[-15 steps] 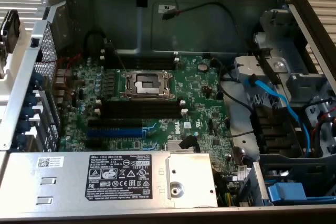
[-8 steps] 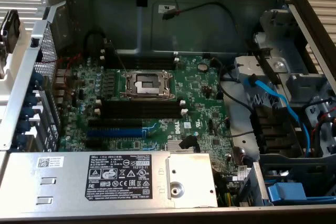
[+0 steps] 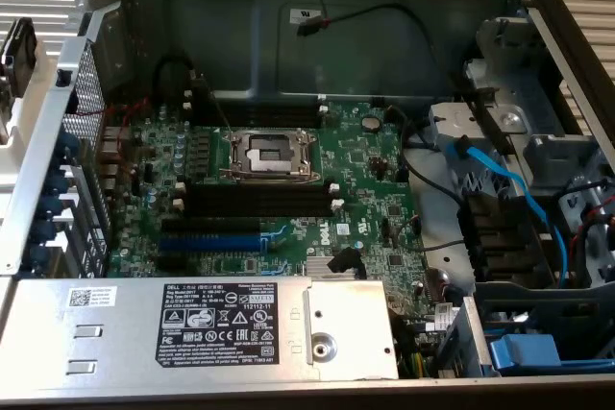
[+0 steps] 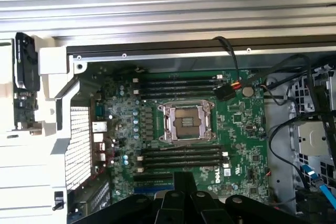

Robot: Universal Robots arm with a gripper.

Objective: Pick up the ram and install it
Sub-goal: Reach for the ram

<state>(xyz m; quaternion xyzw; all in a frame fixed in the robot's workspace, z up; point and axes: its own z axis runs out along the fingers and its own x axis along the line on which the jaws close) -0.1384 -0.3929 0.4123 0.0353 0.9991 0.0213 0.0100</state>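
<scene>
The gripper (image 4: 182, 190), fingers closed on nothing, hangs over the green board (image 4: 236, 124) and its empty black slots (image 4: 181, 156) inside the open computer case. Farther off, outside the case just past its white corner (image 4: 58, 66), the ram (image 4: 25, 87) sits in a white holder. A reach for it could clip that corner, and a skewed pinch could let the thin stick twist loose.
</scene>
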